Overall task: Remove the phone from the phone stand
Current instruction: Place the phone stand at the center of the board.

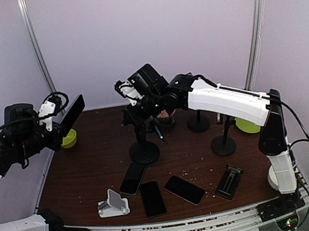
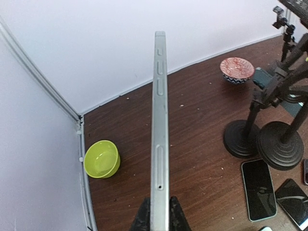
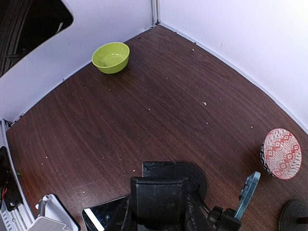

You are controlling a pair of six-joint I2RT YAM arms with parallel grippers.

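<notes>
Looking down from above, you have the phone (image 1: 74,111) already off the phone stand (image 1: 144,151). It hangs tilted in the air over the left edge of the bench (image 1: 92,163), well apart from the stand. Your left tool (image 2: 159,216) is pressed together on the phone's lower end. The left wrist view shows the phone edge-on, rising straight up from between the fingers (image 2: 142,219). Below it, a green bowl (image 1: 68,139) sits near the far left corner of the bench. Your right tool (image 3: 159,214) is at the top of the phone stand, pinching its black clamp head from both sides. The stand's round base rests near the middle of the bench. A patterned bowl (image 3: 281,154) sits just behind the stand, toward the far edge. Three other phones (image 1: 152,198) lie flat near the front edge, with a white holder (image 1: 113,205) just to their left.
</notes>
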